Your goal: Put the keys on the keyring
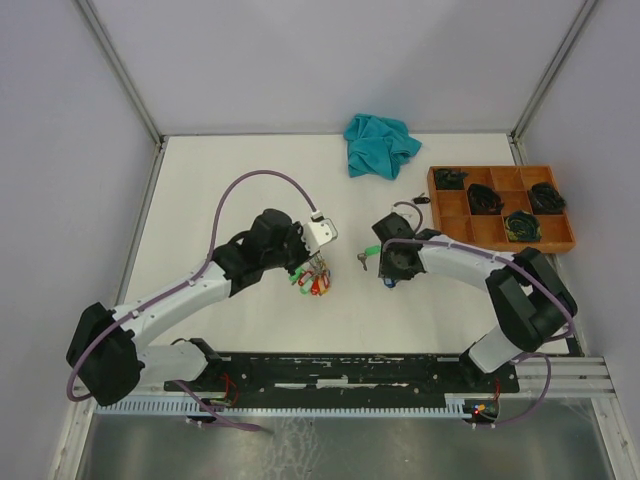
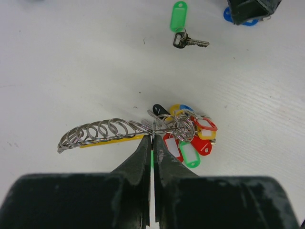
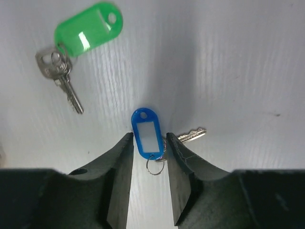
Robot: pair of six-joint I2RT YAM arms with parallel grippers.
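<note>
My left gripper [image 2: 152, 137] is shut on the thin wire of the keyring [image 2: 153, 125], which I see edge-on, held well above the table. Several small loops are strung along it, and a bunch of red, yellow and green tagged keys [image 2: 193, 140] hangs at its right. A loose green-tagged key [image 3: 88, 29] lies flat on the table, between the two arms in the top view [image 1: 366, 257]. My right gripper [image 3: 149, 138] is down on the table with its fingers partly open around the blue-tagged key [image 3: 147, 131]. That key's blade pokes out to the right.
A crumpled teal cloth [image 1: 380, 145] lies at the back of the table. A wooden compartment tray [image 1: 490, 169] with dark coiled items stands at the back right, close behind the right arm.
</note>
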